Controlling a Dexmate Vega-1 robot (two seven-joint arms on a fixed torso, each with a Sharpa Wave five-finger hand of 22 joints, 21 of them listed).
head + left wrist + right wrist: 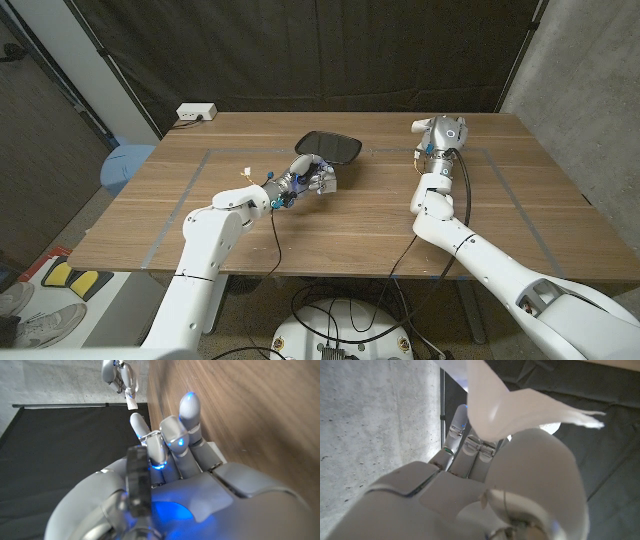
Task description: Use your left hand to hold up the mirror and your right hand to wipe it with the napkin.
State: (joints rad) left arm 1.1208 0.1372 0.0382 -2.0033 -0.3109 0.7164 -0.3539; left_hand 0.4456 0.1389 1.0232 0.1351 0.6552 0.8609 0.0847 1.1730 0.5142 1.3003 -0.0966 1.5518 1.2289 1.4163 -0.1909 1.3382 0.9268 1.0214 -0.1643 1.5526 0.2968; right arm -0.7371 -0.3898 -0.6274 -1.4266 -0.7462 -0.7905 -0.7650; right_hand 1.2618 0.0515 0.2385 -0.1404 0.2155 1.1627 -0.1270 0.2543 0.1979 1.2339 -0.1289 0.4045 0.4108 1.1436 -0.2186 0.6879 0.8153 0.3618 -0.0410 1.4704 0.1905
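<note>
Presently: mirror (331, 147) was held above table (250, 215), already raised. Left hand (313, 179) fingers clamped on its handle. Right hand (440, 131) pinched napkin (520, 412). Next, judged: keep mirror raised, bring napkin across.

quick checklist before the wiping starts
1. Left hand on the mirror handle: ok; a dark handle lies between its fingers in the left wrist view.
2. Mirror raised: ok; it is held above the table.
3. Napkin in the right hand: ok.
4. Right hand near the mirror: not ok; it is apart, further right.
5. Grip firmness: cannot tell.
</note>
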